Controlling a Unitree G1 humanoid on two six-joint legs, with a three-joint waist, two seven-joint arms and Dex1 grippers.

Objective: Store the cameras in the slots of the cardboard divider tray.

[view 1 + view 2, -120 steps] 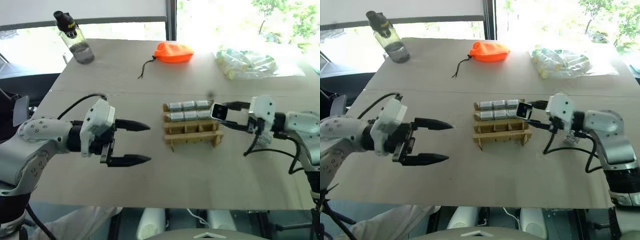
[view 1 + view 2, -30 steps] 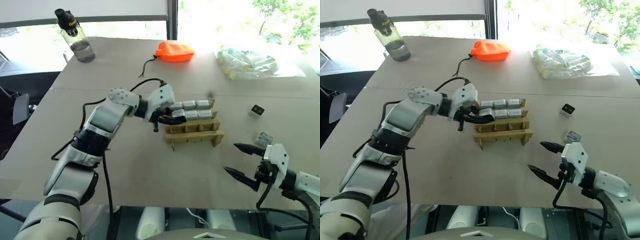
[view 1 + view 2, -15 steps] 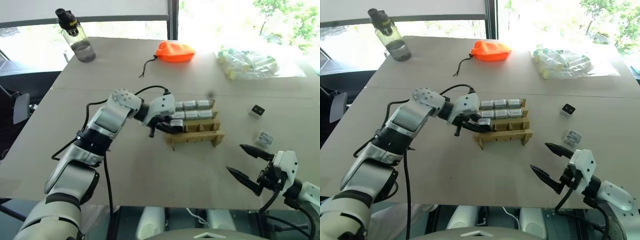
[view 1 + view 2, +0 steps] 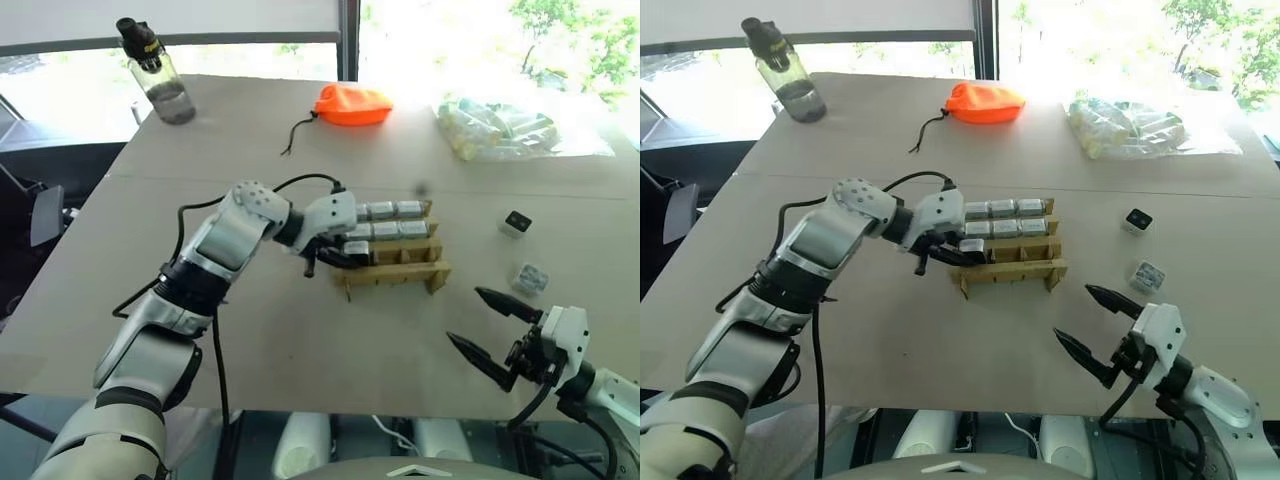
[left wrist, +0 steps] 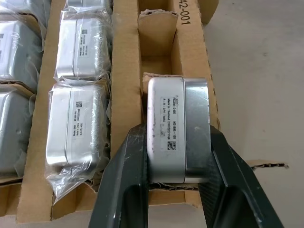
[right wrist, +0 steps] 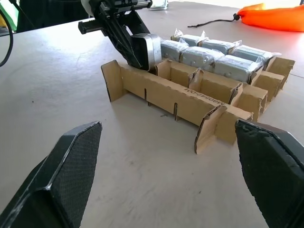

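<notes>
The cardboard divider tray (image 4: 400,272) sits mid-table, its two far rows filled with several wrapped cameras (image 4: 392,211). My left gripper (image 4: 348,256) is shut on a silver camera (image 5: 175,128), tilted down over the left end slot of the near row (image 5: 156,38); its lower edge sits between the slot walls. Two loose cameras lie right of the tray, one with a black face (image 4: 516,223), one further forward (image 4: 530,278). My right gripper (image 4: 497,333) stands open near the table's front right, apart from them, holding nothing.
At the table's back stand a bottle (image 4: 160,75) on the left, an orange pouch (image 4: 350,103) in the middle and a clear bag of pale items (image 4: 500,125) on the right. The table's front edge (image 4: 300,405) runs close under my right gripper.
Four seconds ago my left gripper was open at the table's left and my right held a camera by the tray. Now the left grips a camera at the tray, the right is open, drawn back.
</notes>
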